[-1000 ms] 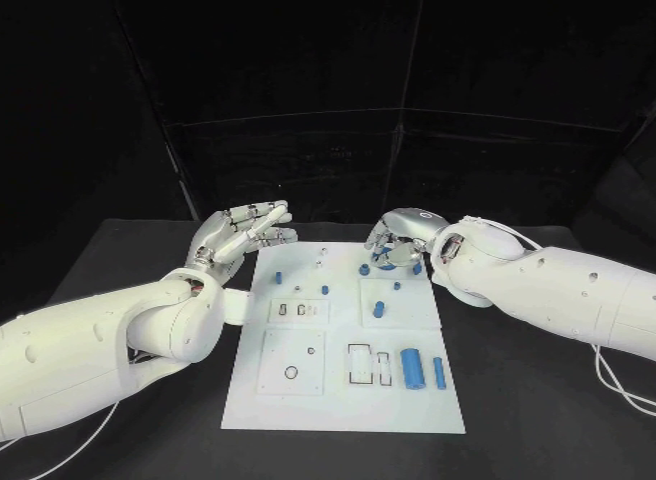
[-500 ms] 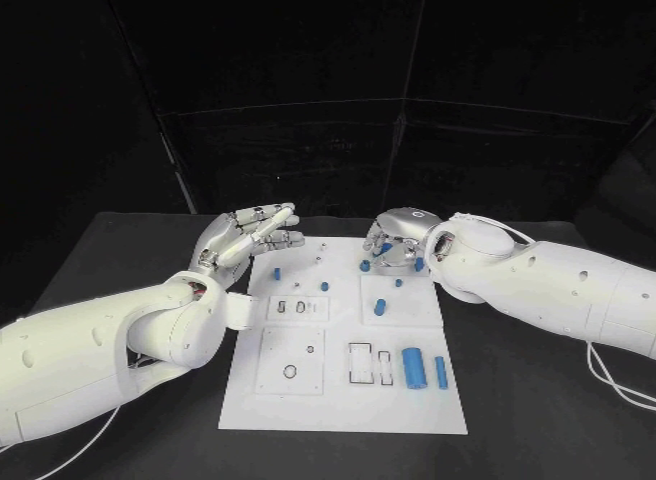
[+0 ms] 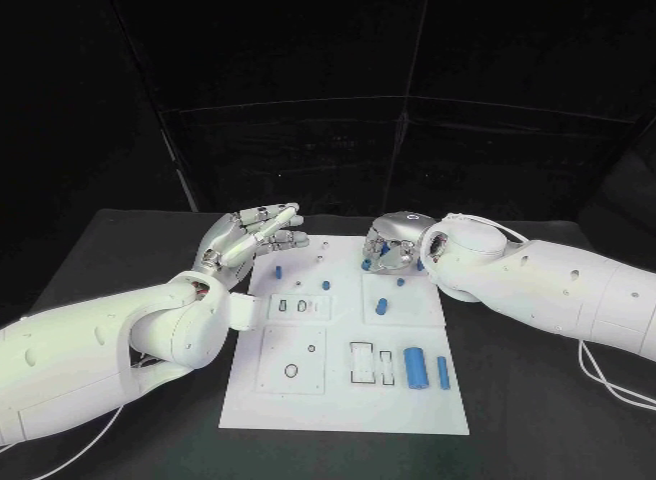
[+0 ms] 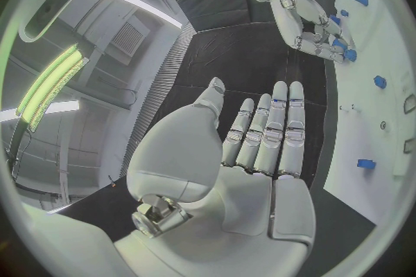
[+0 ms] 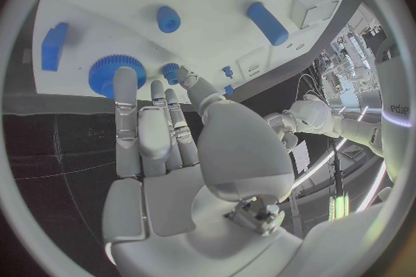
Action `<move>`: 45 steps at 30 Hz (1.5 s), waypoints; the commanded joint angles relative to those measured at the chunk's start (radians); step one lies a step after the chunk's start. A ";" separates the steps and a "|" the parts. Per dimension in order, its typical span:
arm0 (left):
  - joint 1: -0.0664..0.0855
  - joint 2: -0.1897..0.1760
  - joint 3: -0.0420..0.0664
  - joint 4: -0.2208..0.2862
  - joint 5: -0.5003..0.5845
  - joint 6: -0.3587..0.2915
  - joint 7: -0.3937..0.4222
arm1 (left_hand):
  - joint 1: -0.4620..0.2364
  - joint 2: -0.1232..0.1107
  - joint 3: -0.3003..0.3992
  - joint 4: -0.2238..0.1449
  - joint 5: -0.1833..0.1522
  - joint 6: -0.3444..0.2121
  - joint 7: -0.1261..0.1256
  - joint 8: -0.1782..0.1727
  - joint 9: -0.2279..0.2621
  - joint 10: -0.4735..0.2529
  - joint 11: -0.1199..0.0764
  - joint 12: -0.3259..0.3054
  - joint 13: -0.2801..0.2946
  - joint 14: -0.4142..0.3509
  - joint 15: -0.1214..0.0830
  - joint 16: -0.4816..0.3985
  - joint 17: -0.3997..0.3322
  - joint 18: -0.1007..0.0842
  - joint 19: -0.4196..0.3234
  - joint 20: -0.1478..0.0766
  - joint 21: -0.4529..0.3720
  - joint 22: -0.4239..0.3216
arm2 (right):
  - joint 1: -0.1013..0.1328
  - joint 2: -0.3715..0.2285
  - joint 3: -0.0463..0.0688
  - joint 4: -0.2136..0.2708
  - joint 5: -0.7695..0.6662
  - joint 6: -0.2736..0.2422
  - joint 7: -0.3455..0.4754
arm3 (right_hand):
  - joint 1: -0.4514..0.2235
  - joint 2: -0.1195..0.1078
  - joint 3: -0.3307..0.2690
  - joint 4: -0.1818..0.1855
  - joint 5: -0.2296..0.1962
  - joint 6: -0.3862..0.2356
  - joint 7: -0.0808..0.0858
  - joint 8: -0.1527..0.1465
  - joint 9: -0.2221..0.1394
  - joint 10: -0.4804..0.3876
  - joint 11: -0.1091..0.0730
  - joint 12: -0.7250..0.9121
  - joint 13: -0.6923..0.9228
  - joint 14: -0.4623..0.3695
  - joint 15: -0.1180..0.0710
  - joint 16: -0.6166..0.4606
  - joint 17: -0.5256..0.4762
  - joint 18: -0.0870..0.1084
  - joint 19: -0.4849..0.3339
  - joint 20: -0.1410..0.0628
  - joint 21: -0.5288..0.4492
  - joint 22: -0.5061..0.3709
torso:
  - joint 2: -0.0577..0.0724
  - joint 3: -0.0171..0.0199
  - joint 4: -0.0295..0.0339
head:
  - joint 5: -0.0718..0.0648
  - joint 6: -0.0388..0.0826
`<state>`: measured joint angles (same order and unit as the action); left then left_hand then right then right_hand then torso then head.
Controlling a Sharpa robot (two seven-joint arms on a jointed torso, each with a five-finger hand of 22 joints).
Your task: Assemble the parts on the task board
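Parts are spread on task board (image 3: pixel 343 390) at table centre. Right hand (image 3: pixel 395 248), fingers apart, nothing held, is hung over board's far edge w/ blue gear (image 5: pixel 115 73) just past fingertips, seen in wrist view. Left hand (image 3: pixel 252 238) is held flat, fingers straight, off board's far-left corner.

The task board (image 3: pixel 343 390) looks like smooth, matt white plastic. The blue parts (image 3: pixel 415 366) on it seem moulded plastic with a dull sheen; one near the right robot hand (image 5: pixel 169 131) is a toothed gear (image 5: pixel 113 71). Both robot hands, the left one (image 4: pixel 260 145) too, have silvery, satin metallic-looking shells. The bench (image 3: pixel 559 400) is matt black.
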<state>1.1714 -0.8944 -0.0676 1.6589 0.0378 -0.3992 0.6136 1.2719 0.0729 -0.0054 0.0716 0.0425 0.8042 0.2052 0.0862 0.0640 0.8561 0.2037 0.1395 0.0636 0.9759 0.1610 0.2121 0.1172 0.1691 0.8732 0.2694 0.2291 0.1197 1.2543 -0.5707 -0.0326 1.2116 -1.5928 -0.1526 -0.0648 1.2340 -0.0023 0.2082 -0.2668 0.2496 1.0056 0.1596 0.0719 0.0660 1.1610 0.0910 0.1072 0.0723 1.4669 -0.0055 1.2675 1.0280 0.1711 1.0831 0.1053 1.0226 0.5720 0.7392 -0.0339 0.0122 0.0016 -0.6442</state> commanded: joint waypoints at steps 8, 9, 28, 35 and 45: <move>0.001 0.003 0.001 0.002 0.002 0.021 0.014 | 0.001 0.004 -0.008 0.000 0.006 0.000 0.043 -0.006 -0.002 0.003 0.002 -0.004 -0.001 0.007 -0.002 0.001 -0.002 0.013 0.006 -0.003 0.006 0.001 | 0.003 0.022 0.001 -0.020 -0.009 0.046 -0.004 | 0.003 0.021 0.024 0.002 -0.015 0.002 0.001 -0.002 0.002 0.009 -0.003 0.017 0.003 0.038 0.007 0.029 0.030 0.005 0.013 0.001 0.031 0.030 | 0.003 0.0007 -0.0007 | -0.002 -0.006; 0.001 0.003 0.001 0.002 0.002 0.021 0.014 | 0.001 0.004 -0.008 0.000 0.006 0.000 0.043 -0.006 -0.002 0.003 0.002 -0.004 -0.001 0.007 -0.002 0.001 -0.002 0.013 0.006 -0.003 0.006 0.001 | 0.003 0.024 0.001 -0.022 -0.009 0.046 -0.004 | 0.003 0.024 0.026 0.003 -0.015 0.003 0.001 -0.002 0.002 0.011 -0.003 0.019 0.003 0.037 0.007 0.031 0.032 0.005 0.013 0.001 0.033 0.032 | 0.003 0.0008 -0.0007 | -0.002 -0.006; 0.002 0.006 0.001 0.000 0.002 0.024 0.013 | 0.001 0.005 -0.009 0.000 0.006 0.004 0.044 -0.007 -0.001 0.002 0.003 -0.005 -0.001 0.007 -0.002 0.000 -0.002 0.013 0.008 -0.003 0.006 0.001 | 0.003 0.060 0.001 -0.068 0.000 0.054 0.007 | 0.009 0.053 0.082 0.019 -0.054 0.026 0.003 0.003 0.004 0.031 -0.007 0.032 0.002 0.030 0.005 0.053 0.042 0.001 0.016 0.000 0.069 0.066 | 0.007 -0.0005 0.0002 | -0.003 -0.008; 0.002 0.004 0.001 0.003 0.002 0.024 0.012 | 0.001 0.006 -0.009 -0.001 0.006 0.003 0.044 -0.007 -0.001 0.003 0.003 -0.005 -0.001 0.007 -0.002 0.000 -0.002 0.013 0.009 -0.003 0.006 0.001 | 0.003 0.057 0.001 -0.061 0.001 0.015 0.017 | 0.022 0.059 0.119 0.017 -0.075 0.047 0.000 0.009 0.005 0.048 -0.011 0.037 0.004 0.025 0.002 0.050 0.026 -0.009 0.049 -0.003 0.113 0.130 | 0.006 -0.0005 -0.0013 | -0.002 -0.011; 0.003 0.000 0.001 0.004 0.002 0.024 0.014 | 0.001 0.006 -0.009 -0.001 0.006 0.003 0.044 -0.007 -0.001 0.003 0.003 -0.005 -0.001 0.007 -0.002 0.000 -0.002 0.013 0.009 -0.003 0.006 0.001 | 0.003 0.069 0.001 -0.059 0.034 -0.158 0.027 | 0.027 0.047 0.146 0.012 -0.084 0.060 -0.003 0.012 0.005 0.061 -0.015 0.041 0.006 0.025 -0.001 0.055 0.027 -0.010 0.052 -0.006 0.125 0.141 | 0.008 -0.0013 0.0005 | 0.000 -0.004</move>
<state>1.1723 -0.8940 -0.0676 1.6608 0.0416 -0.3891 0.6140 1.2719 0.0729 -0.0082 0.0688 0.0425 0.8041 0.2052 0.0816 0.0638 0.8561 0.2038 0.1395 0.0638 0.9759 0.1610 0.2121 0.1163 0.1690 0.8763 0.2663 0.2289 0.1196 1.2549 -0.5064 -0.0322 1.1531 -1.5818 -0.2041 -0.0536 1.2574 0.0509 0.3507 -0.2547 0.1684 1.0570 0.1569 0.0771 0.0698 1.2151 0.0733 0.1421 0.0768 1.4668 -0.0054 1.3184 1.0545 0.1711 1.1278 0.0999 1.1415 0.7121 0.7464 -0.0352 0.0113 0.0019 -0.6499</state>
